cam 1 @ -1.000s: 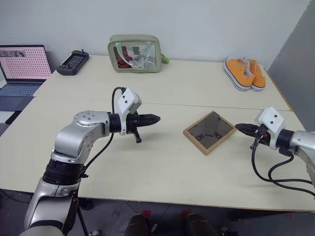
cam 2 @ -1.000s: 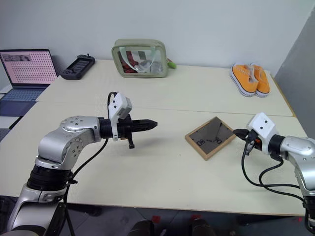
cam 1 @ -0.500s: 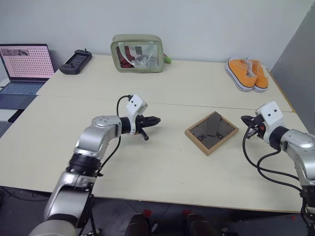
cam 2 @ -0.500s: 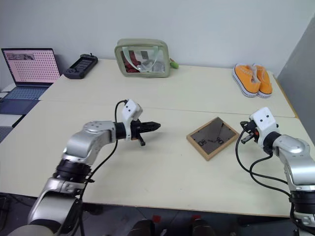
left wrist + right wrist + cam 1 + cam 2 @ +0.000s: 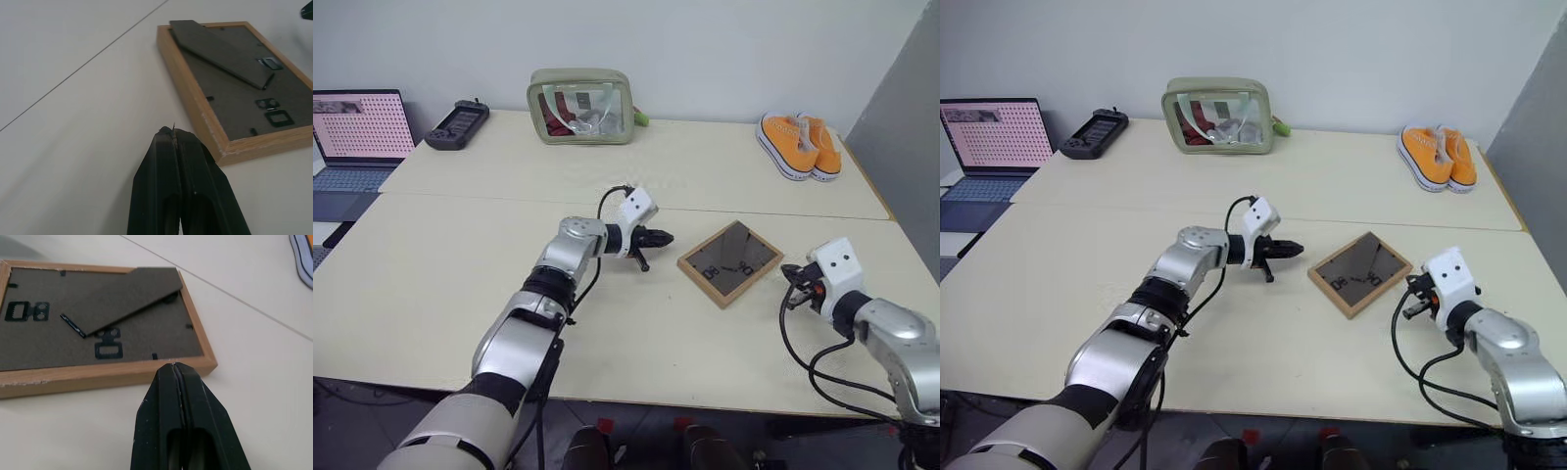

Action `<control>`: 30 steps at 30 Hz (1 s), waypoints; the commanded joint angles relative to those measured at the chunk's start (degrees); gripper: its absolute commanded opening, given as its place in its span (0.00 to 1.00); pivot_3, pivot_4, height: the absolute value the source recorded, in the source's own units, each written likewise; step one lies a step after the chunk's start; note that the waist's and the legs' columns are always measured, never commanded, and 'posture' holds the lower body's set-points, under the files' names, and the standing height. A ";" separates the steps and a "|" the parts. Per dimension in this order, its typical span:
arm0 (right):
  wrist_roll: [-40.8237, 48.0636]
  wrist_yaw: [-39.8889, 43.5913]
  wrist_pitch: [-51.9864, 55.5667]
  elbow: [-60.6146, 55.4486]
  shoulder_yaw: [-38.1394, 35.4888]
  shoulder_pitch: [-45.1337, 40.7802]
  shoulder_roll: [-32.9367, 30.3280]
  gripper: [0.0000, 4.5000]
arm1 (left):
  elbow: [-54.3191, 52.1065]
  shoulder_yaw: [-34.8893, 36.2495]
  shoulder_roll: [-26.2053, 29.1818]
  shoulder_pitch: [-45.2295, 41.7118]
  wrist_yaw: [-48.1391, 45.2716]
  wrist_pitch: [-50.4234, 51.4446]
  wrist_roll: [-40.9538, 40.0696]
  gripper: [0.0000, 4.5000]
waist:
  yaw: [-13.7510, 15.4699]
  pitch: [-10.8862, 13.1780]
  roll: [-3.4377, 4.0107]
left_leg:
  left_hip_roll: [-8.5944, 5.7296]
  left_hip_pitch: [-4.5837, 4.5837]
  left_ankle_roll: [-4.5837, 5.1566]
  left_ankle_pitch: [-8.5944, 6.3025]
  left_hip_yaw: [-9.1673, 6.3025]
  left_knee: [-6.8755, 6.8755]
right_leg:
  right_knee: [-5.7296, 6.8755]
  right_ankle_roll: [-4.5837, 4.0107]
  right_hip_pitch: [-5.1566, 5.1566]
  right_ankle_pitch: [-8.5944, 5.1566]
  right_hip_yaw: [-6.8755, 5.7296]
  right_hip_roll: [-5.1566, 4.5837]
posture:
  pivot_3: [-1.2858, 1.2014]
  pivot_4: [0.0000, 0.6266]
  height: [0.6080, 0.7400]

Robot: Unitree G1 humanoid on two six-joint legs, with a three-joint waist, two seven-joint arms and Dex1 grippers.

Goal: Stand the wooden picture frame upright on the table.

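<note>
The wooden picture frame (image 5: 730, 262) lies face down on the table (image 5: 489, 284), its dark grey back up and its easel stand (image 5: 217, 52) folded nearly flat. My left gripper (image 5: 667, 236) is shut and empty, hovering just left of the frame's left corner and pointing at it. My right gripper (image 5: 790, 277) is shut and empty too, a short way off the frame's right corner. In the wrist views both pairs of black fingers (image 5: 177, 396) are pressed together, with the frame's light-wood edge (image 5: 102, 373) close ahead of them.
On the far slab sit a green clear-sided pouch (image 5: 580, 106), a black handheld device (image 5: 457, 123) and a pair of orange shoes (image 5: 801, 145). A laptop (image 5: 357, 132) stands beyond the table's left end. A seam (image 5: 509, 201) runs across the table behind the frame.
My left arm has stretched out to the right and lowered, bringing its gripper close to the frame's left corner. My right gripper has dropped a little beside the right corner. The frame has not moved.
</note>
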 commanded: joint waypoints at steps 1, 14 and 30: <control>-1.73 -2.68 -2.46 0.27 0.88 -1.17 1.63 0.00 | 3.36 -0.16 -0.99 -2.66 -1.71 -2.91 2.04 0.01 | -0.05 0.00 0.00 | 0.00 0.00 0.00 0.00 0.00 0.00 | 0.00 0.00 0.00 0.00 0.00 0.00 | 0.52 0.24 1.00; -5.07 -6.07 -7.74 9.52 2.22 -5.65 5.31 0.00 | 14.55 0.88 -5.80 -5.08 1.47 -8.95 7.32 0.01 | 0.18 0.00 0.00 | -0.01 -0.04 0.00 0.00 -0.01 0.00 | -0.01 0.00 -0.01 0.00 -0.02 0.00 | 0.52 0.24 1.00; -6.81 -8.61 -10.76 15.00 2.90 -7.76 6.98 0.00 | 14.89 2.34 -8.72 -6.22 0.67 -9.59 8.41 0.01 | 0.18 -0.01 0.01 | -0.01 0.00 0.00 0.00 -0.02 0.01 | 0.01 0.00 0.02 0.00 -0.02 0.00 | 0.52 0.24 1.00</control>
